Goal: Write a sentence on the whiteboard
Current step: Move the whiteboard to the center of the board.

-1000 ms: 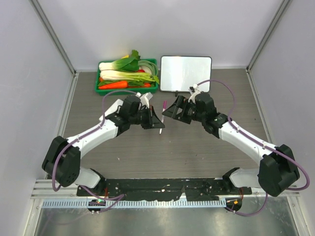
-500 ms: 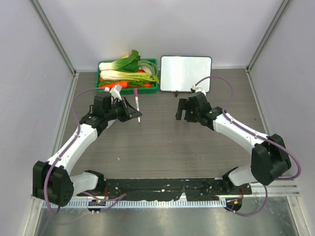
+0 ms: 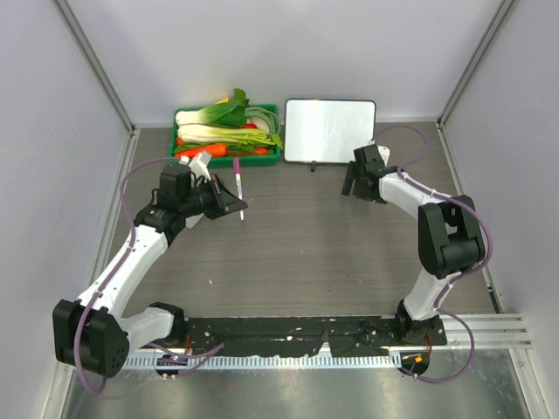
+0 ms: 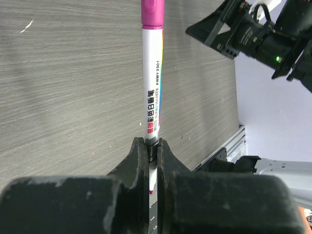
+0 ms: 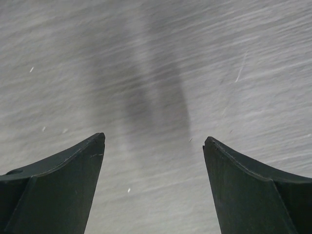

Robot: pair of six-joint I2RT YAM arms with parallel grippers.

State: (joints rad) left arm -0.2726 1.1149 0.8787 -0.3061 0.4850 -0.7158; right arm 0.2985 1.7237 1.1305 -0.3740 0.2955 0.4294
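Looking down from above, the whiteboard (image 3: 329, 131) sits at the far side of the table (image 3: 297, 253), just right of the green tray (image 3: 183, 159), and its face reads blank, with no sentence on it that I can make out. The left gripper (image 3: 232, 203) is clamped on the marker (image 3: 238, 188), well short of the board and nearer the tray, so a careless swing across could clip that rim. The right gripper (image 3: 351, 185) hovers near the board's lower right corner, apparently not touching it. Nothing braces the board, and my worry is that pen pressure makes it skid or rock on its small feet. Over to the left wrist: the jaws pinch the barrel low down, and most of the pen sticks out ahead. That's a long lever, and a sideways stroke could twist it in the grip or push it back through. The pink end leads, and I cannot tell whether it's a cap. If it is, no ink lands. Right wrist now: the fingers (image 5: 63, 165) are spread wide and hold nothing, with only blurred tabletop between them. That arm can't steady anything yet, and it sits close to the lane the left arm needs, so a bump looks possible.
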